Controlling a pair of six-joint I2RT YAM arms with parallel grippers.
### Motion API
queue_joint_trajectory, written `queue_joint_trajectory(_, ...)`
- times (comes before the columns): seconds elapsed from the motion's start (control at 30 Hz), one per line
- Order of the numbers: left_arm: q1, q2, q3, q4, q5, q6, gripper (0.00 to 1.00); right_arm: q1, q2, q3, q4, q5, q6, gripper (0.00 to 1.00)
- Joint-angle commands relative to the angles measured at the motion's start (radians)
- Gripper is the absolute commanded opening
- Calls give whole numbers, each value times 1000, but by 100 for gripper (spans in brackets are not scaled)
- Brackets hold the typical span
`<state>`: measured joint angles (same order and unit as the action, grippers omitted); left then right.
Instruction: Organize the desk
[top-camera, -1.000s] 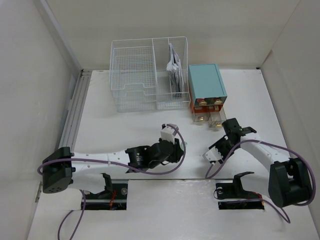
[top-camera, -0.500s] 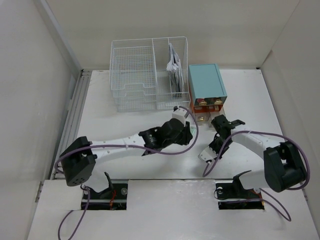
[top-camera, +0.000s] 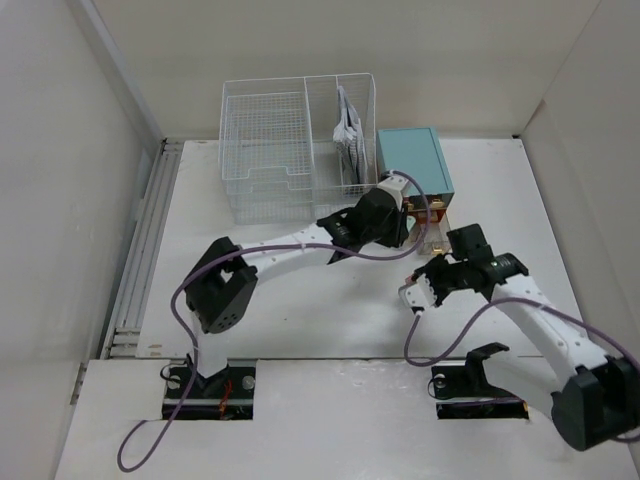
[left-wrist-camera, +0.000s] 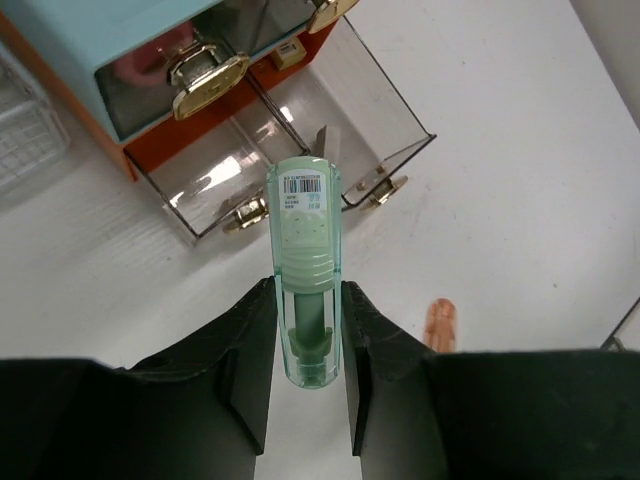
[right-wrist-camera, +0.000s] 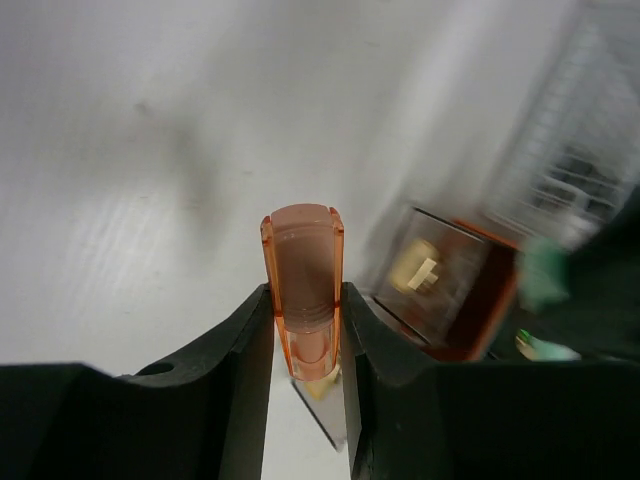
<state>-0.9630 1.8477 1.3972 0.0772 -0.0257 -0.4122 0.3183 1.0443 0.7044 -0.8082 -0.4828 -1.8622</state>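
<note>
Now the left gripper (left-wrist-camera: 308, 302) is clenched on a pale green translucent tube (left-wrist-camera: 305, 262) with a barcode label on its end. It holds the tube just above two clear drawers (left-wrist-camera: 340, 120) that stand pulled open at the foot of the teal drawer box (top-camera: 412, 165). The right gripper (right-wrist-camera: 303, 305) is closed around a translucent orange tube (right-wrist-camera: 302, 265), nearer the front and a little apart from the drawers. The white tabletop (top-camera: 280, 300) spreads beneath both arms. It carries the drawer box and, touching or just beside it on the left, a white wire-mesh rack (top-camera: 265, 150) at the far side.
</note>
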Motion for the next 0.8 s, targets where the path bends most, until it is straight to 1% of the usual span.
queue_joint_trajectory(0.0,14,50,127,-45,36,53,0,-18,-119,-16,137,-105,226,0)
queue_joint_trajectory(0.03,14,83,146,-54,36,64,0,-18,-133,-16,153,-83,273,0)
queue_joint_trajectory(0.07,24,97,161,-66,27,64,0,-18,-144,-7,170,-70,378,0)
queue_joint_trajectory(0.17,35,142,209,-85,18,76,0,-28,-188,-16,269,18,538,0)
queue_joint_trajectory(0.23,35,162,245,-96,9,87,0,-38,-213,-28,351,109,609,0)
queue_joint_trajectory(0.27,44,185,262,-106,-6,99,0,-38,-213,-28,369,134,633,0)
queue_joint_trajectory(0.3,44,194,278,-125,-6,99,0,-50,-222,-28,395,159,696,0)
queue_joint_trajectory(0.37,44,215,331,-145,-32,136,0,-83,-233,-28,443,197,741,0)
queue_joint_trajectory(0.4,44,240,350,-169,-33,147,0,-94,-243,-28,464,210,799,0)
queue_joint_trajectory(0.6,55,315,492,-254,-74,196,0,-197,-265,-6,533,233,920,0)
queue_joint_trajectory(0.77,75,338,514,-289,-74,230,0,-248,-276,3,543,233,942,0)
